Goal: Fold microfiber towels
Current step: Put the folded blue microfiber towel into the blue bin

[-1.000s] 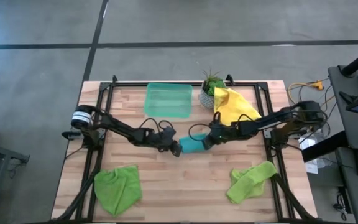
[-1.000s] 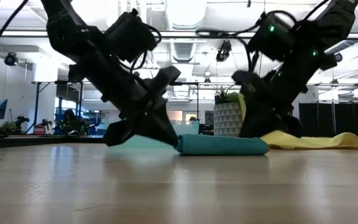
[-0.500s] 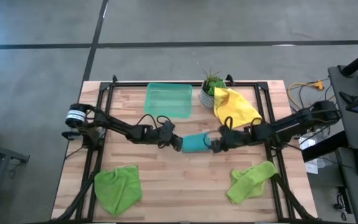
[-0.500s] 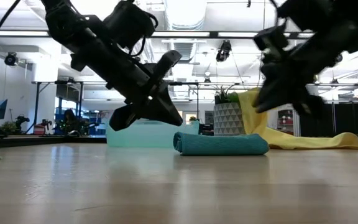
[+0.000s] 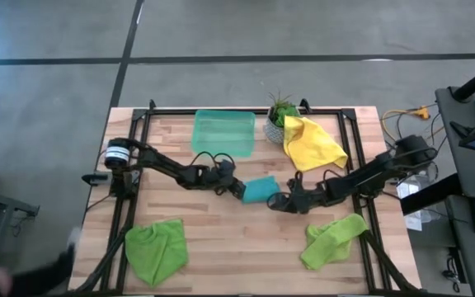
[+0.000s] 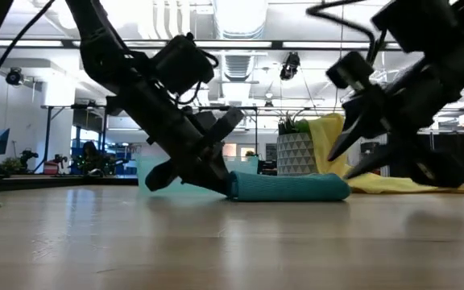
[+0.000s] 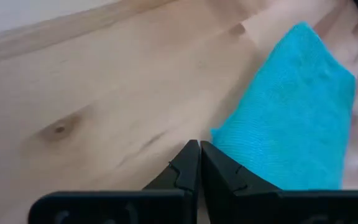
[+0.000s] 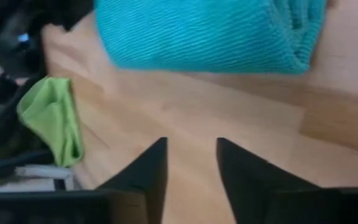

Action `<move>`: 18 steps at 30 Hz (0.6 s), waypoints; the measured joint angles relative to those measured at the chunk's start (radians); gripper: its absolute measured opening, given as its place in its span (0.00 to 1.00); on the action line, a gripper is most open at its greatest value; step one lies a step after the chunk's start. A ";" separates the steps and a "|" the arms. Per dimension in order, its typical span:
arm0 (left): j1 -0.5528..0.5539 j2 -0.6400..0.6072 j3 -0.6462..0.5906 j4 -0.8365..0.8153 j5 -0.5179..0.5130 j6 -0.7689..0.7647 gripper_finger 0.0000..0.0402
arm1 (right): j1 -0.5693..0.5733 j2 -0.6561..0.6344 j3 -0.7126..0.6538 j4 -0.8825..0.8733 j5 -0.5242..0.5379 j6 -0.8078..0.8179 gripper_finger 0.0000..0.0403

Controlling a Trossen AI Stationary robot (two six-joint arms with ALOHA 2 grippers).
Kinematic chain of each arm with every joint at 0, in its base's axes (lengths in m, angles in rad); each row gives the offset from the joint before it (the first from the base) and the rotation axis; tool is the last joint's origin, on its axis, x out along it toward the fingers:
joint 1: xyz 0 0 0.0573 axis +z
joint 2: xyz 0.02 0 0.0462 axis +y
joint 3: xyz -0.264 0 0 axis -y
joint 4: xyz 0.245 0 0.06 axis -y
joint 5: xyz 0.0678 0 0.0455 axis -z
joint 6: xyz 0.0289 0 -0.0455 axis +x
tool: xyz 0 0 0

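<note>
The folded teal-blue towel [image 5: 260, 189] lies flat on the wood at mid-table, also seen in the low view [image 6: 288, 187]. My left gripper [image 5: 237, 188] is shut, with its tips low at the towel's left end [image 7: 225, 134]. My right gripper [image 5: 275, 202] stands open just off the towel's near right corner, raised off the table [image 6: 346, 157] with nothing between its fingers [image 8: 191, 149]. A yellow towel [image 5: 310, 142] lies crumpled at the far right. Two lime green towels lie near the front edge, one at the left [image 5: 157, 250] and one at the right [image 5: 332, 239]. My left gripper's shut fingertips [image 7: 199, 149] come slanting down from the table's left, right beside the teal towel's left end [image 6: 234, 187]. I cannot tell whether they touch it. The towel lies flat on the table.
A translucent green tray [image 5: 223, 132] and a potted plant [image 5: 277, 124] stand at the far edge. The yellow towel leans on the pot. A blurred person shows at the near left, off the table [image 5: 23, 276].
My right gripper has come off the teal towel's right end, risen, swung toward the table's near edge and rolled; its fingers now stand apart. My left gripper lifted its tips, then came back down at the towel's left end. The towel stays folded on the table.
</note>
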 joint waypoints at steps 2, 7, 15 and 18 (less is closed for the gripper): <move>-0.014 0.009 0.010 0.001 0.021 0.000 0.00 | -0.001 0.038 0.000 0.011 0.006 0.032 0.42; -0.081 0.008 0.014 0.007 0.113 0.000 0.00 | -0.001 0.073 0.002 0.026 0.041 0.042 0.56; -0.138 0.003 0.012 0.016 0.181 0.001 0.00 | -0.016 0.061 -0.008 0.029 0.153 0.018 0.66; -0.138 -0.004 0.011 0.016 0.145 -0.005 0.00 | -0.016 0.061 -0.014 0.035 0.154 0.057 0.67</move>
